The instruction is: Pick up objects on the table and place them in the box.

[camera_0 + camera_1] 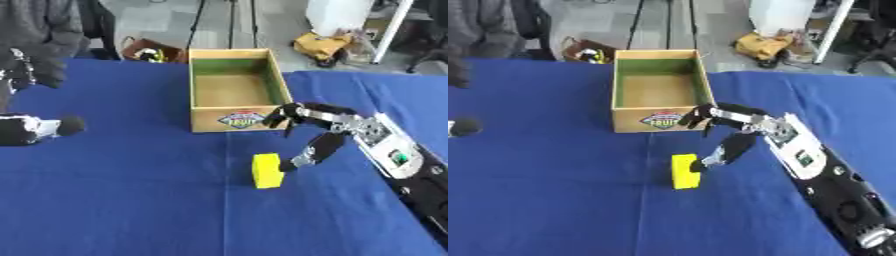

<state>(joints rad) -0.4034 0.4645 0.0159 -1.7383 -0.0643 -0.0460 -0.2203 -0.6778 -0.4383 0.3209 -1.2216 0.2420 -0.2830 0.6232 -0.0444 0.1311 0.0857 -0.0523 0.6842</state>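
Observation:
A yellow block (267, 171) stands upright on the blue tablecloth, a little in front of the box. The wooden box (238, 121) has a green lining, a fruit label on its front wall, and looks empty. My right hand (348, 126) comes in from the right and is open. Its thumb tip hovers above the block, not touching it, and its fingers (287, 113) reach toward the box's front right corner, above the block. My left hand (33, 130) hovers at the left edge, far from the block.
The blue cloth (131, 200) covers the whole table. My own dark left hand (39, 70) hovers at the far left edge. Beyond the table lie a yellow bag (319, 45) and a small carton (149, 51) on the floor.

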